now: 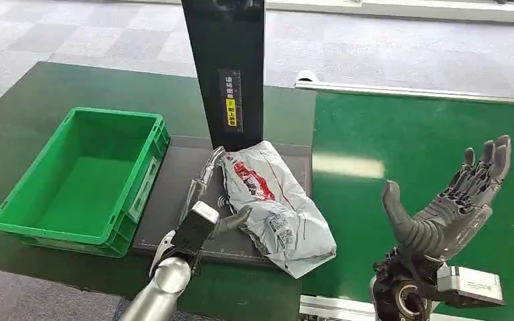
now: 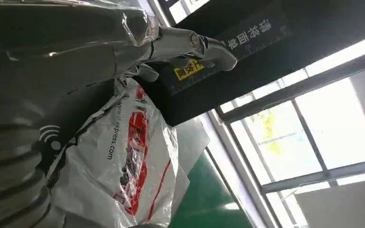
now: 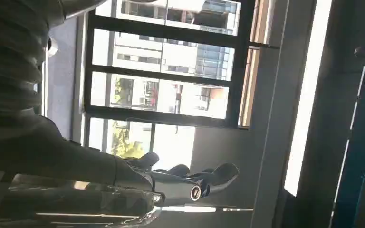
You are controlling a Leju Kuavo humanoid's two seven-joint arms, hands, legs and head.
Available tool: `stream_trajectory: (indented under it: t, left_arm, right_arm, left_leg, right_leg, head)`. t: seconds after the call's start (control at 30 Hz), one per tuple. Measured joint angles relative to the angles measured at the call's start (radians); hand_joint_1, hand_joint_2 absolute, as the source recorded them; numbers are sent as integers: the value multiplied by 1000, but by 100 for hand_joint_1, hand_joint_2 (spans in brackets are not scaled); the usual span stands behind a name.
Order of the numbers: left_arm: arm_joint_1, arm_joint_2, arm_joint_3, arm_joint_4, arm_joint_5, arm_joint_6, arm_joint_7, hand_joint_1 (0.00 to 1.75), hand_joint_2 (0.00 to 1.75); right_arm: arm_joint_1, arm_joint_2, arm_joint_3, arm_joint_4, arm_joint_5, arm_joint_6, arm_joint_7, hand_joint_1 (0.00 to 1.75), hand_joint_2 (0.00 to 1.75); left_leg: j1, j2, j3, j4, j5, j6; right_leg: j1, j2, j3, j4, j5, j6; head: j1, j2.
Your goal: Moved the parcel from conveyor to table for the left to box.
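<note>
In the head view, the crumpled white plastic mailing parcel with red print (image 1: 274, 204) is lying on the dark grey scale pad (image 1: 167, 200) at the foot of the black upright post (image 1: 224, 67), so the transfer off the green conveyor belt (image 1: 428, 154) looks done and the left hand's boxing step is the one in hand. The left hand (image 1: 209, 197) is reaching forward over the pad, its long fingers (image 1: 204, 170) extended along the parcel's near-left edge and its thumb lying against the wrapper; whether it is truly gripping the parcel I cannot tell. The empty green plastic crate (image 1: 80, 177) is sitting well to the outer side of that hand. The next move, as I judge it, calls for a firm hold on the slack wrapper, then a lift and a sideways carry over the crate's rim. The right hand (image 1: 445, 207) is hovering above the belt, palm up, fingers spread, holding nothing.

In the left wrist view, the parcel (image 2: 123, 161) is lying close under the left hand (image 2: 52, 52), whose fingers (image 2: 190, 45) are stretching out straight past it toward the post (image 2: 247, 61).

In the right wrist view, the right hand (image 3: 76, 166) is pointing at a bright window (image 3: 161, 71), its fingers (image 3: 204, 178) apart and nothing between them.
</note>
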Motion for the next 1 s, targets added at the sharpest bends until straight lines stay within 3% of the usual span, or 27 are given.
stream_trajectory:
  t: [0.2, 0.4, 0.53, 0.77, 0.8, 0.83, 0.87, 1.0]
  left_arm:
    - [-57, -18, -31, 97, -142, 10, 42, 0, 175]
    - [-187, -89, -141, 330, -452, 180, 174, 0, 175]
    - [-240, -113, -248, 461, -491, 149, 253, 0, 175]
    - [-275, -124, -322, 602, -467, 100, 257, 0, 175]
    - [-279, -124, -326, 612, -465, 93, 257, 24, 175]
    - [-281, -124, -328, 622, -459, 83, 253, 147, 175]
    - [-283, -125, -328, 631, -449, 69, 248, 169, 175]
    - [-289, -125, -326, 672, -429, 35, 227, 175, 175]
  right_arm:
    - [19, 0, -24, -13, 4, 2, 13, 0, 175]
    - [29, 0, -26, -1, 8, 15, 18, 0, 175]
    - [30, 1, -28, 1, -6, 13, 18, 0, 175]
    - [30, 0, -48, 7, -20, 13, 21, 0, 175]
    - [31, 0, -50, 7, -20, 13, 21, 0, 175]
    - [31, 0, -52, 7, -24, 13, 21, 0, 175]
    - [31, 0, -55, 8, -29, 15, 21, 0, 175]
    - [30, 0, -77, 10, -42, 18, 20, 0, 175]
  left_leg:
    - [0, -1, 0, 0, 0, 0]
    - [-2, -1, 0, 1, 0, 0]
    - [-1, -1, 0, 0, 0, 0]
    - [-1, -1, -1, 0, 0, 0]
    - [-1, -1, -1, 0, 0, 0]
    - [-1, -1, 0, 0, 0, 0]
    - [-1, -1, 0, 0, 0, 0]
    - [-1, -1, 0, 0, 0, 0]
  right_leg:
    - [0, -1, 0, 0, 0, 0]
    - [-2, -1, 1, 0, 0, 1]
    - [-2, 0, 0, 0, 0, 0]
    - [-1, 0, 0, 0, 0, 0]
    - [-1, 0, 0, 0, 0, 0]
    - [-1, 0, 0, 0, 0, 0]
    - [-1, 0, 0, 0, 0, 0]
    - [-1, 0, 1, 0, 0, 0]
  head:
    - [0, 0]
    - [0, 0]
    - [0, 0]
    - [0, 0]
    - [0, 0]
    - [0, 0]
    - [0, 0]
    - [0, 0]
